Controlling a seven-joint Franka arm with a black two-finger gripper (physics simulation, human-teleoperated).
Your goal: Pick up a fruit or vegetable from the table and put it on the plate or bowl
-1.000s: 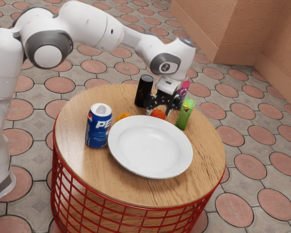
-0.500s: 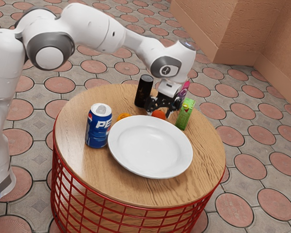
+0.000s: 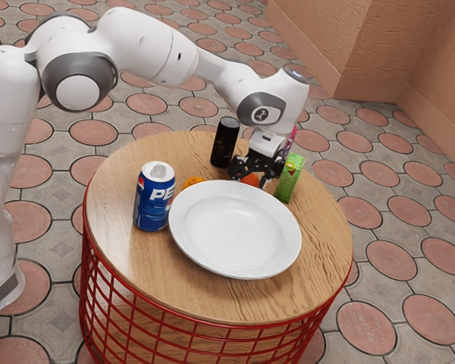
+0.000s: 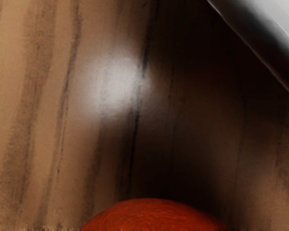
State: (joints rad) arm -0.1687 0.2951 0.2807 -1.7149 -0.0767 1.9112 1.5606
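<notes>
Upright blue soda can [image 3: 154, 196] toward the exterior view's left, pale lid on top. Farther back, a black cylinder [image 3: 225, 142], standing, well apart from the can. Toward the exterior view's right, a green carton [image 3: 290, 177], upright, with a pink package [image 3: 290, 138] just behind it, partly hidden. All around, a floor [image 3: 409, 250] of round reddish pavers set in grey. Tan walls [image 3: 341, 38] at the far corner.

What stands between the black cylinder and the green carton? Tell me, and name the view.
In the exterior view, the gripper and the red-orange fruit just under it stand between the black cylinder and the green carton.
</notes>
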